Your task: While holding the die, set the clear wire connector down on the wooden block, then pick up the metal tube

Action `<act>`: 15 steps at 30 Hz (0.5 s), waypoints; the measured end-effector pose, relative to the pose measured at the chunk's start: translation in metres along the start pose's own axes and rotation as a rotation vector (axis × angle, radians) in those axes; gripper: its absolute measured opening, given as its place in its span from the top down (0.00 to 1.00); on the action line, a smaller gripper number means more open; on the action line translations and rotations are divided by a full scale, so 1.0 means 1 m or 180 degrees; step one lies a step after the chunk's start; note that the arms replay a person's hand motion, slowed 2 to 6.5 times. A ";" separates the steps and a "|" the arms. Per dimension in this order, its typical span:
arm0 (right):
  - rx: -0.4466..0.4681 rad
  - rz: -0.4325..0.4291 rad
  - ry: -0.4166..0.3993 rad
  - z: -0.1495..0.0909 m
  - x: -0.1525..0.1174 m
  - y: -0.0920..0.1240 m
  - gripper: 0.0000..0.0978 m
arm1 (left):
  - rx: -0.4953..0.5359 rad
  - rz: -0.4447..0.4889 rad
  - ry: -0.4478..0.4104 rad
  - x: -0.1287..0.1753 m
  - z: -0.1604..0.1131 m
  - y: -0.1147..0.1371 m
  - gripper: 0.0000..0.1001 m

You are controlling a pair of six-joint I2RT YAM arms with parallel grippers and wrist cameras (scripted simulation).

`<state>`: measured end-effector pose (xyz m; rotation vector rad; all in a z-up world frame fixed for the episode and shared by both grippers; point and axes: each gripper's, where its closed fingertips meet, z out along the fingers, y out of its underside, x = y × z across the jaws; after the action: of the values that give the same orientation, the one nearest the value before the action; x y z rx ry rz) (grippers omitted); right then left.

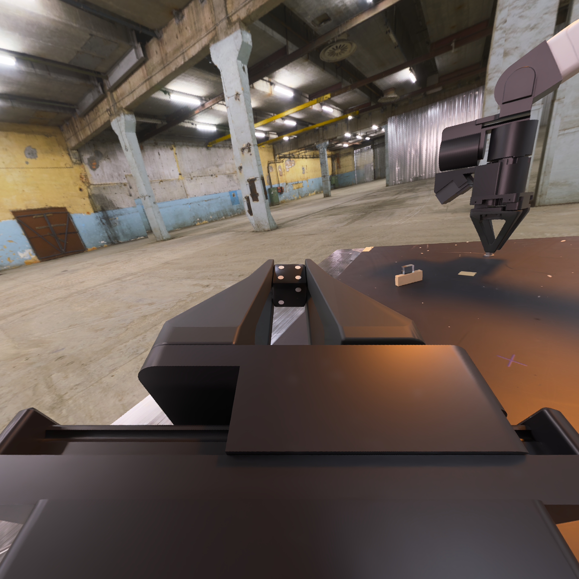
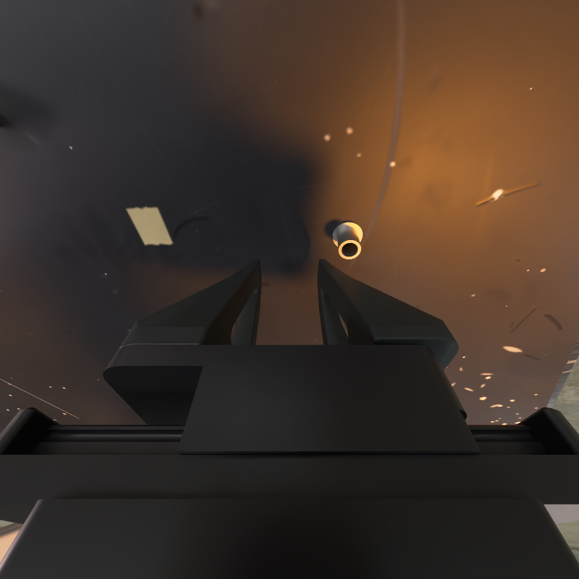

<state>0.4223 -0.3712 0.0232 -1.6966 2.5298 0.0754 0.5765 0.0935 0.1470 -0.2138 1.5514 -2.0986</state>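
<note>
My left gripper (image 1: 289, 275) is shut on a black die (image 1: 289, 283) with white pips, held above the table's left edge. On the dark table (image 1: 470, 319) a small wooden block (image 1: 409, 279) carries the clear wire connector (image 1: 407, 268) on top. My right gripper (image 2: 289, 263) points straight down, open and empty, and also shows in the left wrist view (image 1: 491, 247). The short metal tube (image 2: 347, 239) stands upright on the table just beyond and right of the right fingertip, outside the jaws. In the left wrist view the tube (image 1: 487, 254) peeks out under the tips.
A tan tape patch (image 2: 149, 225) lies flat on the table left of the tube and shows in the left wrist view (image 1: 466, 273) between block and tube. The table's left edge (image 1: 332, 266) runs just right of the die. A hall with concrete pillars lies beyond.
</note>
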 end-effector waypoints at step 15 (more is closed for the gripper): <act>-0.0059 0.0033 -0.0009 0.003 0.002 -0.002 0.74 | 0.0000 0.0000 0.0000 0.000 0.000 0.000 0.84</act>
<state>0.4235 -0.3739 0.0204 -1.6888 2.5439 0.1022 0.5765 0.0935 0.1470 -0.2138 1.5514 -2.0986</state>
